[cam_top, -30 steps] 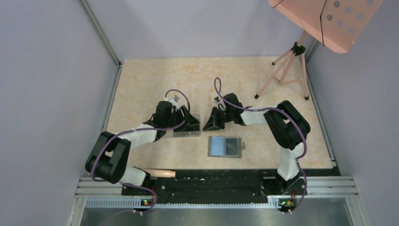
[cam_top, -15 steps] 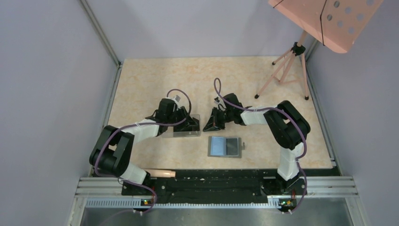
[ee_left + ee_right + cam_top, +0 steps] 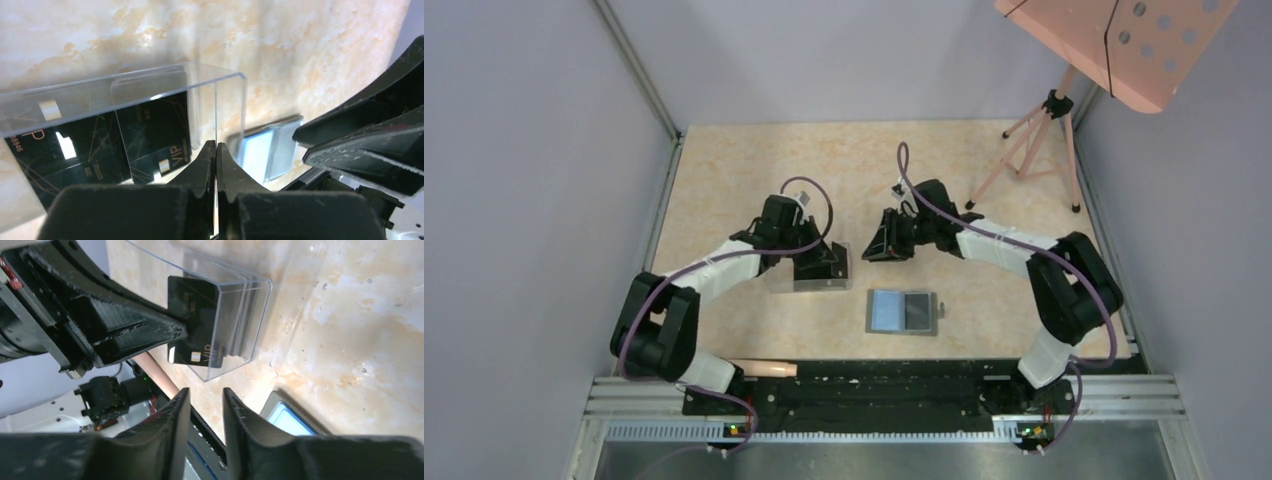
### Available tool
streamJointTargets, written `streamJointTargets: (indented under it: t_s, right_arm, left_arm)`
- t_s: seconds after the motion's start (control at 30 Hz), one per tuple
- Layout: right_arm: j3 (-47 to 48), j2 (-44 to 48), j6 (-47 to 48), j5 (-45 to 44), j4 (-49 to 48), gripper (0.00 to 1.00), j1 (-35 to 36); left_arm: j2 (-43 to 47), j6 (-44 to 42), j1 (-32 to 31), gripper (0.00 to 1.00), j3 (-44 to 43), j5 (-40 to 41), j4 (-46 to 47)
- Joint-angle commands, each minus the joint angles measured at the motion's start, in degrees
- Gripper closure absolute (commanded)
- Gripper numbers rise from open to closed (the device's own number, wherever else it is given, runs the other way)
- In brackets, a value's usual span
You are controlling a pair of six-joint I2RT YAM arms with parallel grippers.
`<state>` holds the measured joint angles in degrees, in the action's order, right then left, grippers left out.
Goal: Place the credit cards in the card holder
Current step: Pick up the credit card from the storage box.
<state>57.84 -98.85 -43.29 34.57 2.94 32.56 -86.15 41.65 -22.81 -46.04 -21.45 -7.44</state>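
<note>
Left pincer (image 3: 215, 150) is clamped on a black card. Right pincer (image 3: 206, 399) hangs parted and empty, just beside the box. Cards (image 3: 150, 132) stand inside it; holder (image 3: 902, 311) lies open on the table (image 3: 724, 170), apart. Risk: the thin card slips or the box tips as we pull. The cards look tightly packed, so we may drag two.

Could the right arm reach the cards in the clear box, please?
Probably: the right hand is open, facing the clear box and cards, nothing between; the left hand pinches a black card.
</note>
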Motion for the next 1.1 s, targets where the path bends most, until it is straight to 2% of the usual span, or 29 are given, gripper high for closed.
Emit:
streamJointTargets:
  t_s: [0.0,0.13,0.23,0.33,0.5,0.67,0.87,0.97,1.07]
  right_arm:
    - [0.8,8.4,2.7,-2.0,2.7,0.64,-2.4]
    - [-3.4,15.5,3.7,-1.8,3.0,0.44,-3.9]
    - [-7.0,20.4,3.9,0.6,2.3,0.35,-5.1]
    - [-11.2,24.6,2.1,6.1,-1.1,0.32,-6.0]
    - [-18.7,28.2,-7.2,16.5,-16.5,0.32,-6.2]
    - [-22.6,27.8,-14.1,20.2,-29.2,0.38,-6.3]
    - [-24.6,23.9,-25.2,22.2,-45.6,0.54,-6.3]
    - [-25.3,22.0,-28.5,23.1,-51.6,0.67,-6.2]
    - [-26.4,21.4,-30.7,23.3,-55.1,0.95,-6.1]
  left_arm:
    - [8.2,-2.9,-0.1,1.00,-4.7,1.3,-4.4]
    - [13.5,-1.7,-0.1,1.00,-4.2,-2.3,-2.9]
    - [16.6,1.4,-0.1,1.00,-1.2,-7.4,2.5]
    - [18.3,6.6,-0.4,1.00,3.5,-13.8,12.4]
    - [18.4,13.8,-1.7,1.00,8.4,-22.3,27.3]
    - [17.4,17.1,-4.1,1.00,9.7,-25.1,33.8]
    - [15.2,17.4,-8.1,1.00,9.3,-23.7,35.0]
    - [14.5,17.7,-9.0,1.00,9.8,-22.6,35.7]
    - [14.0,17.9,-9.3,1.00,10.1,-22.0,35.9]
